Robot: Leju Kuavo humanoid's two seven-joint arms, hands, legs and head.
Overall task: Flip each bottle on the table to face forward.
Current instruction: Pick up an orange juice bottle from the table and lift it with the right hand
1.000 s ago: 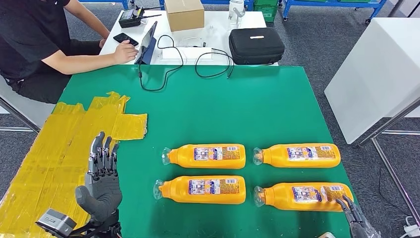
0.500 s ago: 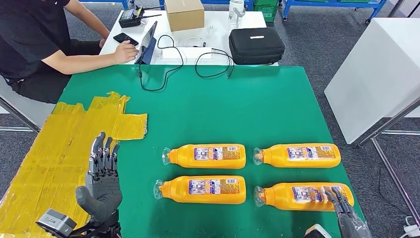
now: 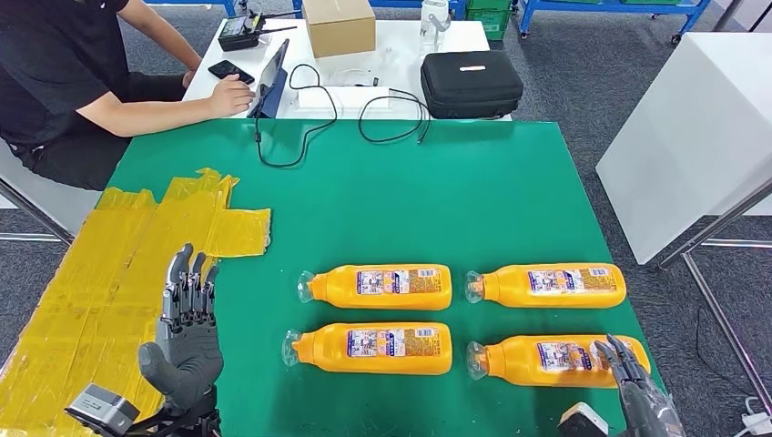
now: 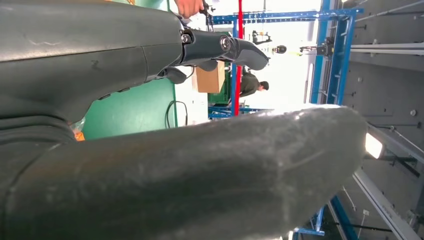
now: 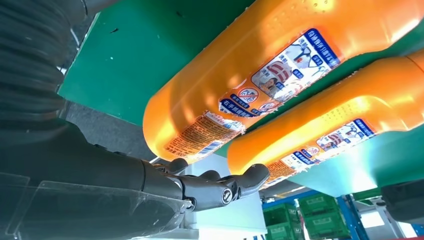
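Bottle (image 3: 557, 360) near table's (image 3: 473, 191) right edge, right hand (image 3: 637, 387) released beside it, fingers apart.

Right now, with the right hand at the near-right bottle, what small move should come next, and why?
Probably close the right hand around the near-right bottle's base end. Its spread fingers reach over that end without gripping yet, and the bottle lies flat on the green table, unturned.

Four bottles (image 3: 380, 287) lie 2x2 on table (image 3: 410, 200) (right half).
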